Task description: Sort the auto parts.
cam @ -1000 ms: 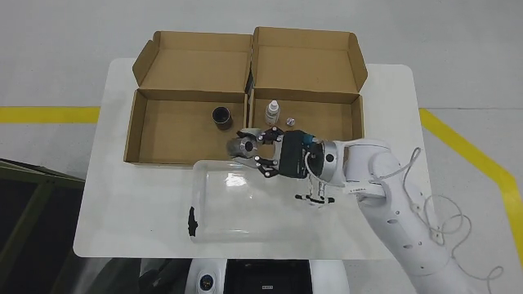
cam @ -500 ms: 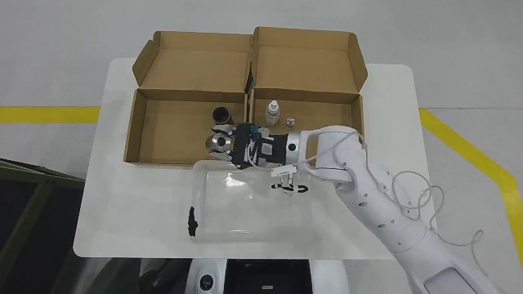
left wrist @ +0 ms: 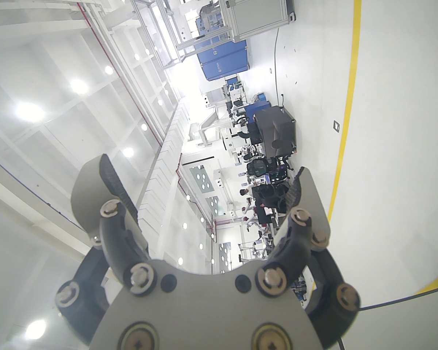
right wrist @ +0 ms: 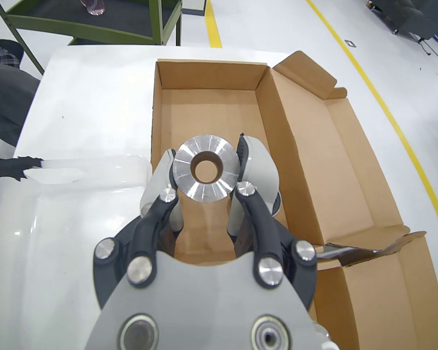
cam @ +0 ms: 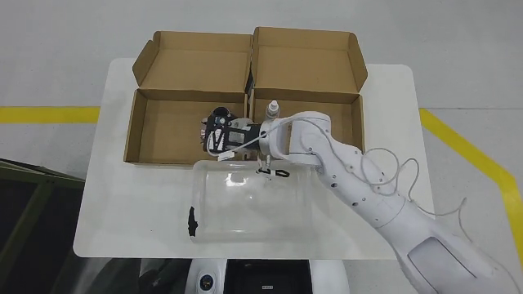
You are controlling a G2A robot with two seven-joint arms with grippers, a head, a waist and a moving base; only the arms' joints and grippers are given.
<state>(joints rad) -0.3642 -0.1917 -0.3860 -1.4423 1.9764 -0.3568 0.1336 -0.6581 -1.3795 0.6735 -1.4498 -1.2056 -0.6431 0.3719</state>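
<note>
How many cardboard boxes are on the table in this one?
2 boxes, both open, side by side on the table: one box under the right pincer, which is shut on a metal ring; the other box next to it, partly covered by that arm. None looks hidden.

- The left hand (left wrist: 200,183), fingers (left wrist: 95,172) spread wide, ribbed pads facing inward.
- Behind: pale floor (left wrist: 394,147), curved yellow line (left wrist: 345,111), blue cabinets (left wrist: 224,59), ceiling lights (left wrist: 78,86).
</note>
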